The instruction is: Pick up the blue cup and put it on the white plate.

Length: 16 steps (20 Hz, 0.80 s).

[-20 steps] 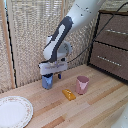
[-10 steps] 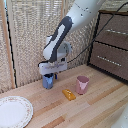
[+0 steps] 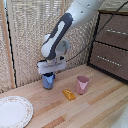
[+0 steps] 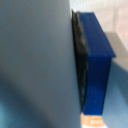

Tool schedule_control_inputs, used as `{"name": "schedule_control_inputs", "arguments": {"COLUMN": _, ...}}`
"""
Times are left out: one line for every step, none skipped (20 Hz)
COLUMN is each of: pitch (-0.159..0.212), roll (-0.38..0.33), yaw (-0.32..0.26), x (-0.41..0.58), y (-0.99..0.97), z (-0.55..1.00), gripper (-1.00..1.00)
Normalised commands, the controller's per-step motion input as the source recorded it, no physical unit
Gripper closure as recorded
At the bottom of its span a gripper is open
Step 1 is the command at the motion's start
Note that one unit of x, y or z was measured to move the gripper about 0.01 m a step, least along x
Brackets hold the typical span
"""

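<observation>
The blue cup stands upright on the wooden table, towards the back and in the exterior view's left half. My gripper is lowered onto its top and shut on the blue cup. In the wrist view the cup's wall fills most of the picture. One dark blue finger presses its black pad against that wall, and the other finger is hidden. The white plate, with a faint patterned rim, lies at the front on the exterior view's left, well apart from the cup.
A pink cup stands to the exterior view's right of the blue cup. A small orange object lies between the two, nearer the front. A dark drawer cabinet stands at the back right, and a bamboo screen is behind the table.
</observation>
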Motion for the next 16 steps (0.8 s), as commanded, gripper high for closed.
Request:
{"name": "schedule_control_inputs", "arguments": {"pitch": 0.125, "roll": 0.054, "yaw": 0.055, "x": 0.206, "y": 0.4, "z": 0.85, "gripper": 1.0}}
{"name": "schedule_control_inputs", "arguments": {"pitch": 0.111, "roll": 0.049, "yaw": 0.048, "x": 0.171, "y": 0.49, "z": 0.88, "gripper": 1.0}}
{"name": "schedule_control_inputs", "arguments": {"pitch": 0.102, "roll": 0.042, "yaw": 0.034, "x": 0.137, "y": 0.53, "z": 0.9, "gripper": 1.0}}
{"name": "schedule_control_inputs", "arguments": {"pitch": 0.069, "roll": 0.032, "yaw": 0.011, "x": 0.074, "y": 0.67, "z": 0.95, "gripper": 1.0}}
{"name": "schedule_control_inputs", "arguments": {"pitch": 0.051, "roll": 0.036, "yaw": 0.0, "x": 0.049, "y": 0.73, "z": 0.94, "gripper": 1.0}}
{"name": "schedule_control_inputs", "arguments": {"pitch": 0.033, "roll": 0.041, "yaw": 0.0, "x": 0.0, "y": 0.81, "z": 0.87, "gripper": 1.0}}
{"name": "schedule_control_inputs", "arguments": {"pitch": 0.006, "roll": 0.015, "yaw": 0.0, "x": 0.0, "y": 0.84, "z": 0.79, "gripper": 1.0}}
{"name": "schedule_control_inputs", "arguments": {"pitch": 0.002, "roll": 0.013, "yaw": 0.0, "x": 0.0, "y": 0.85, "z": 0.77, "gripper": 1.0}}
{"name": "schedule_control_inputs", "arguments": {"pitch": 0.0, "roll": 0.0, "yaw": 0.0, "x": 0.0, "y": 0.88, "z": 0.7, "gripper": 1.0}}
{"name": "schedule_control_inputs", "arguments": {"pitch": 0.0, "roll": 0.0, "yaw": 0.0, "x": 0.0, "y": 0.9, "z": 0.64, "gripper": 1.0}}
{"name": "schedule_control_inputs", "arguments": {"pitch": 0.0, "roll": 0.0, "yaw": 0.0, "x": 0.0, "y": 0.9, "z": 0.64, "gripper": 1.0}}
{"name": "schedule_control_inputs", "arguments": {"pitch": -0.007, "roll": 0.0, "yaw": 0.0, "x": 0.0, "y": 0.91, "z": 0.58, "gripper": 1.0}}
{"name": "schedule_control_inputs", "arguments": {"pitch": -0.019, "roll": -0.002, "yaw": 0.0, "x": 0.0, "y": 0.92, "z": 0.54, "gripper": 1.0}}
{"name": "schedule_control_inputs", "arguments": {"pitch": -0.032, "roll": -0.004, "yaw": -0.002, "x": 0.0, "y": 0.92, "z": 0.49, "gripper": 1.0}}
{"name": "schedule_control_inputs", "arguments": {"pitch": -0.039, "roll": -0.003, "yaw": -0.002, "x": 0.0, "y": 0.93, "z": 0.42, "gripper": 1.0}}
{"name": "schedule_control_inputs", "arguments": {"pitch": -0.027, "roll": -0.009, "yaw": 0.0, "x": 0.0, "y": 0.95, "z": 0.31, "gripper": 1.0}}
